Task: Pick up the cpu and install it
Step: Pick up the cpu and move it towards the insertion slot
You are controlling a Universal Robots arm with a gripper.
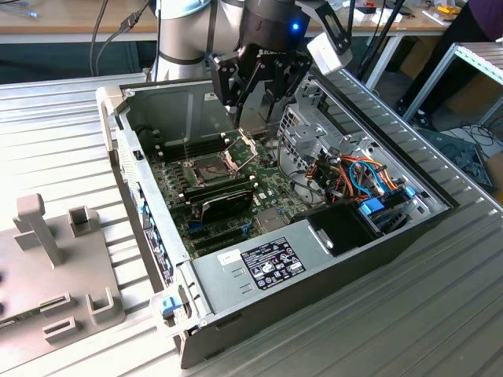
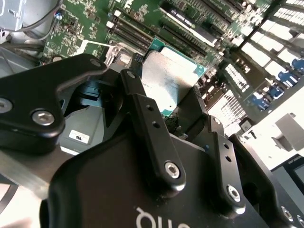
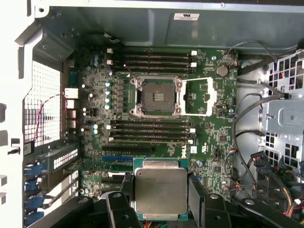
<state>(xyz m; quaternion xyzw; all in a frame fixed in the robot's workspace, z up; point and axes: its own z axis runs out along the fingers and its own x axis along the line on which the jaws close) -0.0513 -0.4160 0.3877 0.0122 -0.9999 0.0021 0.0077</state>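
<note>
Our black tool clamps the small silvery-grey square cpu; set down crooked, we fear it could damage the dark square socket.

My exterior view: ribbed metal worktop in front, wooden table at eleven o'clock, steel rack at two o'clock.

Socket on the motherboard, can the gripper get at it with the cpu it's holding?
Probably yes. The socket lies bare, its frame swung open to one side, and nothing sits over it. The gripper, shut on the cpu, hangs over the motherboard.
</note>
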